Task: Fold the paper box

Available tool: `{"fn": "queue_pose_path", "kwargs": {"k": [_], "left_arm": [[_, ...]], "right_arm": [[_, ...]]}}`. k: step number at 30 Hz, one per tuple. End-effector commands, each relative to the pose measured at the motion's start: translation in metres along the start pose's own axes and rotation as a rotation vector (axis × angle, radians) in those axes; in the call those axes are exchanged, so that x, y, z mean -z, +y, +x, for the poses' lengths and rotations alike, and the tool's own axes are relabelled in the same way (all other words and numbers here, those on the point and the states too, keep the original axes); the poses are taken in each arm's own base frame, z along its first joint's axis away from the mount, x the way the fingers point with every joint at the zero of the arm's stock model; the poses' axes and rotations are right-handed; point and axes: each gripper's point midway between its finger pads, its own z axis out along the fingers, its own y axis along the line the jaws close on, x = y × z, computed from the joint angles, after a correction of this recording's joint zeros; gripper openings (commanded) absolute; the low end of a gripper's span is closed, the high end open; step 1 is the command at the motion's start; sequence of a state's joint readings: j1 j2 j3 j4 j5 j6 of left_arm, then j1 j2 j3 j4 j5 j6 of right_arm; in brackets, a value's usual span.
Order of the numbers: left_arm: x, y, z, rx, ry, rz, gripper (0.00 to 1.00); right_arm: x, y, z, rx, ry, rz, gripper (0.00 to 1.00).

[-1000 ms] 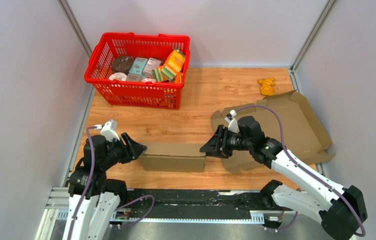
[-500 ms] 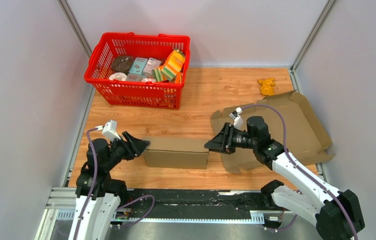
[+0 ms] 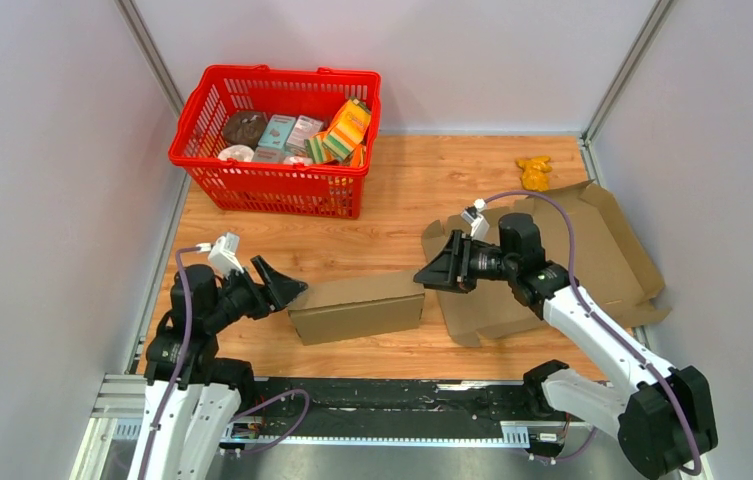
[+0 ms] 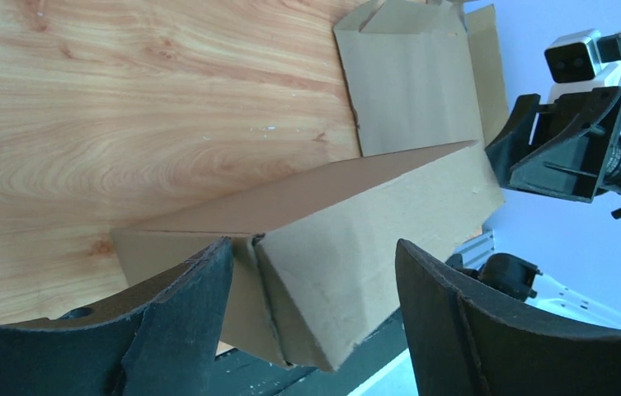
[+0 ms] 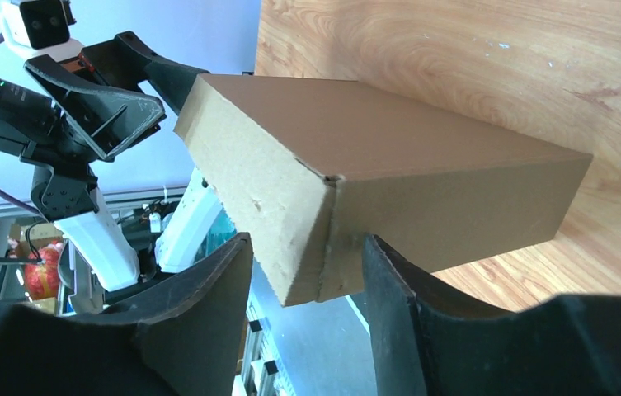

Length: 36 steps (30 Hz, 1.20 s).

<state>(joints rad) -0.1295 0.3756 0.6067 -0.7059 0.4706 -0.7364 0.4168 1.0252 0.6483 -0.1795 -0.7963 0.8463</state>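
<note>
The paper box (image 3: 357, 305) is a closed brown carton lying on the wooden table, its right end turned a little toward the back. My left gripper (image 3: 287, 289) is at its left end, open wide. In the left wrist view the box (image 4: 373, 214) has its corner between the jaws of the left gripper (image 4: 313, 247); one finger (image 4: 199, 280) touches the end flap and the other stands apart. My right gripper (image 3: 424, 277) is at the right end, open, and in the right wrist view the corner of the box (image 5: 422, 173) sits inside the right gripper (image 5: 307, 241).
A flat unfolded cardboard sheet (image 3: 592, 250) lies at the right, under the right arm. A red basket (image 3: 282, 70) of groceries stands at the back left. A small yellow toy (image 3: 533, 172) lies at the back right. Grey walls close in both sides.
The box has slid away from the near edge and its right end has swung toward the back. Both grippers moved with it, and the left jaws have opened wider.
</note>
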Motion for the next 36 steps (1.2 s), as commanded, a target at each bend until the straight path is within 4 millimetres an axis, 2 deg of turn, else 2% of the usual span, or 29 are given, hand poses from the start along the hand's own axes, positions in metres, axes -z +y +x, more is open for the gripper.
{"fn": "queue_pose_path", "kwargs": {"k": [1, 5, 8, 10, 15, 19, 21, 26, 35, 36], "left_arm": [[0.007, -0.01, -0.005, -0.01, 0.016, 0.022, 0.78], [0.014, -0.013, 0.002, 0.028, 0.026, 0.05, 0.75], [0.024, 0.001, 0.021, 0.06, 0.081, -0.03, 0.75], [0.026, 0.009, 0.027, 0.074, 0.096, -0.075, 0.75], [0.027, 0.009, 0.021, 0.071, 0.045, -0.071, 0.76], [0.039, 0.009, 0.011, 0.028, -0.013, -0.12, 0.77], [0.038, 0.01, 0.012, 0.039, -0.019, -0.12, 0.77], [0.022, 0.025, 0.025, 0.115, -0.028, -0.092, 0.72], [0.019, 0.052, 0.034, 0.101, -0.031, -0.184, 0.61], [0.018, 0.054, 0.036, 0.111, -0.024, -0.192, 0.6]], "right_arm": [[0.006, 0.023, -0.007, 0.068, 0.02, -0.046, 0.57], [0.009, 0.021, -0.006, 0.064, 0.025, -0.038, 0.59], [0.011, 0.015, -0.004, 0.064, 0.029, -0.027, 0.62], [0.012, 0.011, -0.003, 0.059, 0.03, -0.022, 0.62], [0.01, 0.005, -0.001, 0.049, 0.045, -0.019, 0.63], [0.008, 0.002, 0.0, 0.046, 0.052, -0.019, 0.63], [0.007, 0.002, 0.001, 0.032, 0.06, -0.03, 0.62], [0.005, -0.001, 0.002, 0.033, 0.065, -0.043, 0.56], [-0.001, -0.019, 0.009, 0.024, 0.085, -0.055, 0.42], [-0.002, -0.022, 0.008, 0.024, 0.082, -0.055, 0.38]]}}
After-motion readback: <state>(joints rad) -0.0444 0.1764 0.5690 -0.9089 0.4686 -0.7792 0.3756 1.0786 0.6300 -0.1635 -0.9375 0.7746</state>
